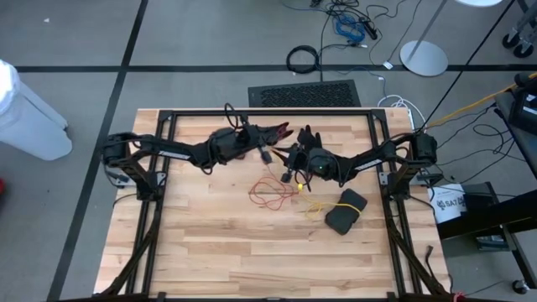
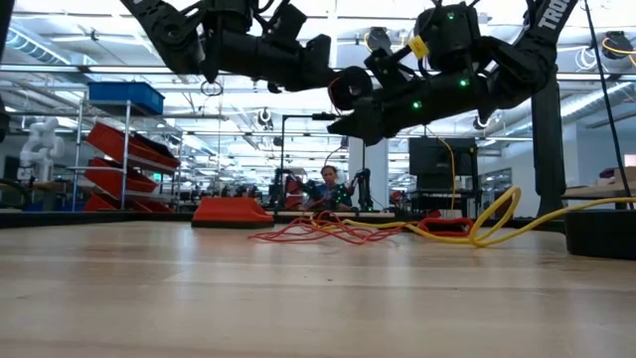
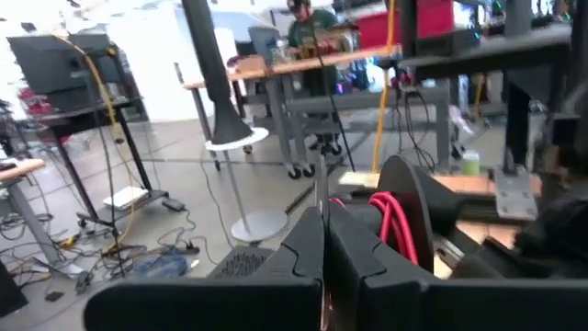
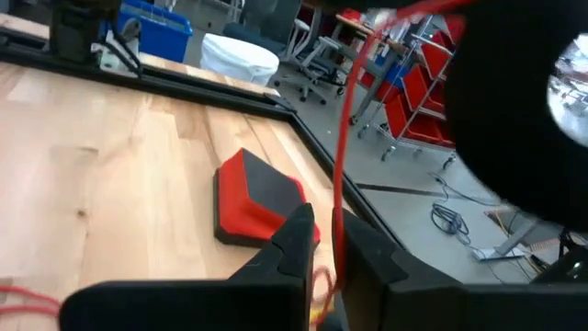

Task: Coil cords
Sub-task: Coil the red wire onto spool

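High view shows the red-orange cord [image 1: 267, 191] lying in loose, tangled loops at the middle of the wooden table [image 1: 210, 252], with the yellow cord [image 1: 315, 204] just to its right, beside a dark pouch [image 1: 346, 210]. Both arms meet above center frame, raised off the wood. The left gripper [image 1: 277, 132] sits upper center; its wrist view shows the 2 dark fingers [image 3: 303, 262] pressed together with a thin edge between them, that of a round black reel [image 3: 404, 211] wound with red turns. The right gripper [image 1: 295, 164] is just below and right of it; in its wrist view a strand of the red-orange cord runs straight down through the narrow gap between its fingers [image 4: 289, 244], so it looks closed on that strand, though the pinch point itself is not clearly seen.

In the low view the cords look thin, light and limp: the red-orange one heaps in springy waves, the yellow one arcs more stiffly. They would likely slip through smooth fingers and snag on their own loops. The best hold seems to be a free strand near the reel, kept under light tension. The table is pale butcher-block with a black metal frame [image 1: 268, 111]; a red and black wedge-shaped block [image 4: 253, 204] rests on it.
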### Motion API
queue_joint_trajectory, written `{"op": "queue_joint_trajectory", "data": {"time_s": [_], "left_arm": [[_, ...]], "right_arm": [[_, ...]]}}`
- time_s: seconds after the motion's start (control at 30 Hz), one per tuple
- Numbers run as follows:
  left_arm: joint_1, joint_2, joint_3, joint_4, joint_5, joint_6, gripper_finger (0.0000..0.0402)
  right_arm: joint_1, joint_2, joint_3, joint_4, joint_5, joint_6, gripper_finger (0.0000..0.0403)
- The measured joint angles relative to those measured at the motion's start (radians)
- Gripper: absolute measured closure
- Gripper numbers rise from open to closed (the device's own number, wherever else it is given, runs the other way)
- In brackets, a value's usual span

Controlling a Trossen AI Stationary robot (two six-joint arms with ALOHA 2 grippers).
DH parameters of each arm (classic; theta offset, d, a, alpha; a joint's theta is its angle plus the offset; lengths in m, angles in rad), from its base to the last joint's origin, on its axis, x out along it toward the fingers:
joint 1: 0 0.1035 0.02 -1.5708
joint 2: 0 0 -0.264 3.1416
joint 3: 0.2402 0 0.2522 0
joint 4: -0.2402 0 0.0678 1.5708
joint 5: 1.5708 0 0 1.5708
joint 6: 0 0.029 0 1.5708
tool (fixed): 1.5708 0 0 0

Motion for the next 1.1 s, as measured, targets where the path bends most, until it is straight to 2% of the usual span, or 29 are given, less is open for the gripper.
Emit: {"op": "queue_joint_trajectory", "data": {"time_s": [0.17, 0.43, 0.83, 1.1], "left_arm": [[0.0, -0.047, 0.0, -0.081, 0.045, 0.016, 0.0401], [0.0, -0.098, 0.0, -0.175, 0.1, 0.023, 0.0401], [0.0, -0.108, 0.0, -0.187, 0.122, 0.024, 0.0401], [0.0, -0.108, 0.0, -0.188, 0.127, 0.024, 0.0401]], "right_arm": [[0.0, 0.0, -0.02, 0.004, -0.002, 0.0, 0.0371], [0.0, 0.0, -0.022, 0.002, -0.103, 0.002, 0.0371], [-0.005, 0.0, -0.022, -0.012, -0.151, 0.004, 0.0373], [-0.034, 0.0, -0.023, -0.037, -0.147, 0.031, 0.04]]}}
